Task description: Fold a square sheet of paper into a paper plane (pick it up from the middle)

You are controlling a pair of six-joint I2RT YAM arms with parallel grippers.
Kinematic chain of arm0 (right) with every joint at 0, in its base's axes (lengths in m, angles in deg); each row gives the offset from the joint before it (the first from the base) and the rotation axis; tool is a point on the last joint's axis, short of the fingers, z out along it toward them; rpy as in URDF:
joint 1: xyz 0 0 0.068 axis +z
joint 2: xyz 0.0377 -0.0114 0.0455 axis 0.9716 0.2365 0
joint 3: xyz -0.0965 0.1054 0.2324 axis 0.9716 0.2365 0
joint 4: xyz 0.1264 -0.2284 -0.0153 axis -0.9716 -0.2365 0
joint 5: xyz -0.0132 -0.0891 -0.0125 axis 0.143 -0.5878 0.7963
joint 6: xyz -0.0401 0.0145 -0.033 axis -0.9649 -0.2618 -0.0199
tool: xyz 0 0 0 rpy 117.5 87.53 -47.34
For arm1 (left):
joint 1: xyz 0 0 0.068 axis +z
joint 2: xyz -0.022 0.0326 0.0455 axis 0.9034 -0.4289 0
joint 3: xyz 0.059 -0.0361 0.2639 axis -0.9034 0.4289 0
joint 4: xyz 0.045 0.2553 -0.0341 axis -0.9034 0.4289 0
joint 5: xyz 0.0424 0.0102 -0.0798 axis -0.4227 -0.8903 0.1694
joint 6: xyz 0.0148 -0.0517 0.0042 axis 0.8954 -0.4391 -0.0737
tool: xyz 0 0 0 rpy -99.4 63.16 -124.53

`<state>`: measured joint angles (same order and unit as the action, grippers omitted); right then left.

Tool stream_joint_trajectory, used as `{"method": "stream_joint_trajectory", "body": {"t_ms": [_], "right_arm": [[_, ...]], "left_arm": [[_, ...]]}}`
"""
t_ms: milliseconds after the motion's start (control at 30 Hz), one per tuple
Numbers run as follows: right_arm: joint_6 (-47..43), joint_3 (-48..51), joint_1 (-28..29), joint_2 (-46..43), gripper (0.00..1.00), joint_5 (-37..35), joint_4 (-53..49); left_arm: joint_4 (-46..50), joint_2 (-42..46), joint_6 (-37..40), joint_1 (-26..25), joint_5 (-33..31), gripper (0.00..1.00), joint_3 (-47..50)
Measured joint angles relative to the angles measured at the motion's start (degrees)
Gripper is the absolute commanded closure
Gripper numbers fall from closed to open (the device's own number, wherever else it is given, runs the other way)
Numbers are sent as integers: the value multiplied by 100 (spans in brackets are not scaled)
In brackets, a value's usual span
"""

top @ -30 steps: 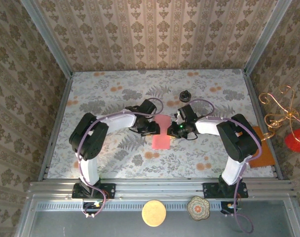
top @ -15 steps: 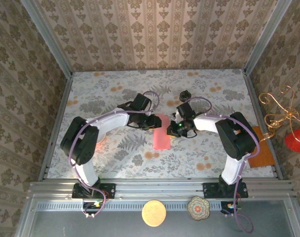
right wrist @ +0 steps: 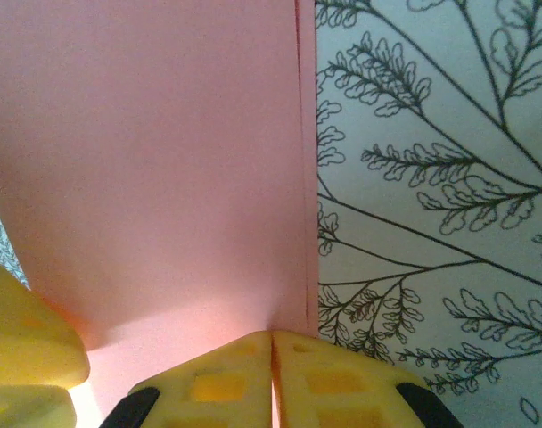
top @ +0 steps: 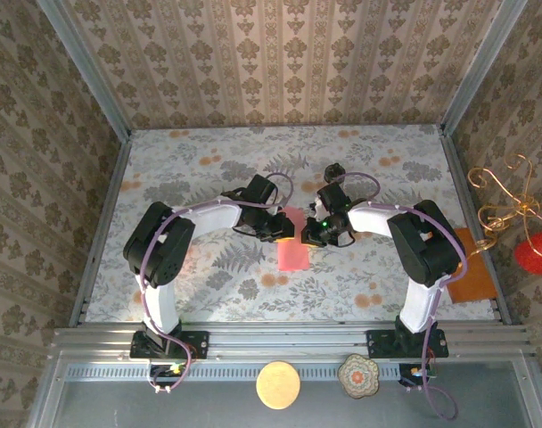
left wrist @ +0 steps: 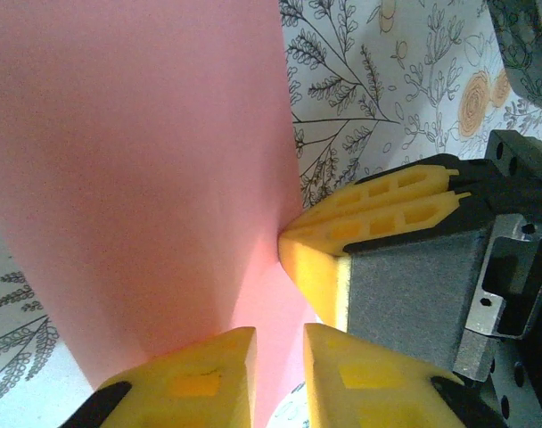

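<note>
The square sheet of paper shows as a narrow salmon-pink strip, folded over, in the middle of the floral table; it lies flat between the two grippers. My right gripper is shut on the sheet's upper right edge, fingertips together over the doubled edge of the paper. My left gripper is over the middle of the strip, facing the right one. Its fingertips stand a narrow gap apart, with the pink paper running into that gap. The right gripper's yellow fingers sit just beyond.
A small dark-lidded jar stands behind the right gripper. An orange sheet lies at the table's right edge, under a gold wire ornament. Two round discs rest on the front rail.
The left gripper's jaws have narrowed over the paper, and the left arm swung out and back. The right gripper has held its grip on the sheet.
</note>
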<state>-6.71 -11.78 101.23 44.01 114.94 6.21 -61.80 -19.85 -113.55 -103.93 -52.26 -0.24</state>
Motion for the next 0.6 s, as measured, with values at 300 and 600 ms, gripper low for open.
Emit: {"method": "stream_joint_trajectory", "body": {"t_ms": [300,600], "right_arm": [[2,-9,0,9,88,2,-17],[2,-31,-2,24,88,0,-52]], "left_arm": [[63,-247,4,-7,-44,80,0],[68,-247,52,125,-46,80,157]]}}
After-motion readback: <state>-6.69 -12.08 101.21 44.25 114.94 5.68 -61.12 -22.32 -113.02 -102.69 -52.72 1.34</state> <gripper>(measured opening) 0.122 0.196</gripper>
